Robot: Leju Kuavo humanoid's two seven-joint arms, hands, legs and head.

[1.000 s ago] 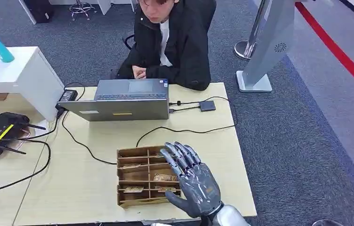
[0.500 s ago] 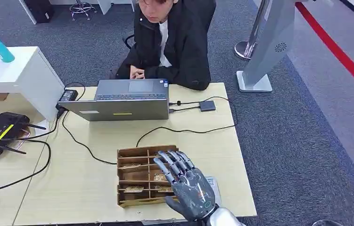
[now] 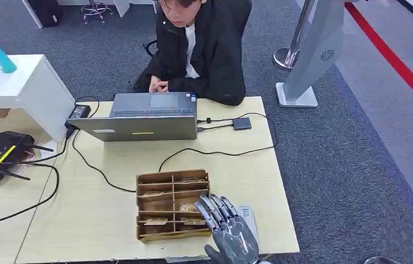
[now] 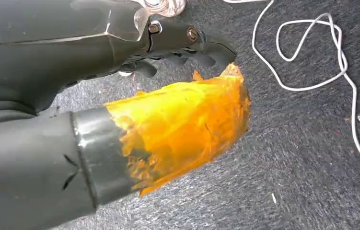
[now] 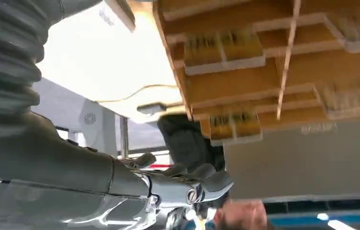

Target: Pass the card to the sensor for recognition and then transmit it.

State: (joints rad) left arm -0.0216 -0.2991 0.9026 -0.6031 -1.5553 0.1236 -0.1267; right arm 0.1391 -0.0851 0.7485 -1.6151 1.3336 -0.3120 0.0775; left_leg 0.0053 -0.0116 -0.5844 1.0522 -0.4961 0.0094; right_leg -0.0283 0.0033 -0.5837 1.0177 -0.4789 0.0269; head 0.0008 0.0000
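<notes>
I see printed cards [image 3: 193, 207] lying flat in the slots of a brown slatted wooden organizer [image 3: 172, 205] on the pale bench [image 3: 116, 165]. My right robot hand [image 3: 230, 234], grey and glossy, hovers spread and empty beside it. My orange-taped left robot hand [image 4: 168, 120] is open.

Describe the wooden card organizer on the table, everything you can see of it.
The wooden card organizer is a shallow, open-topped tray of thin brown board, split by slim dividers into two columns of compartments. It lies flat on the pale table near the front edge, with the black cable running up against it. Several compartments hold cards lying flat; others look empty. The right hand hovers at its right front corner, fingers spread; contact cannot be told. The right wrist view shows the same dividers and printed cards up close.
</notes>
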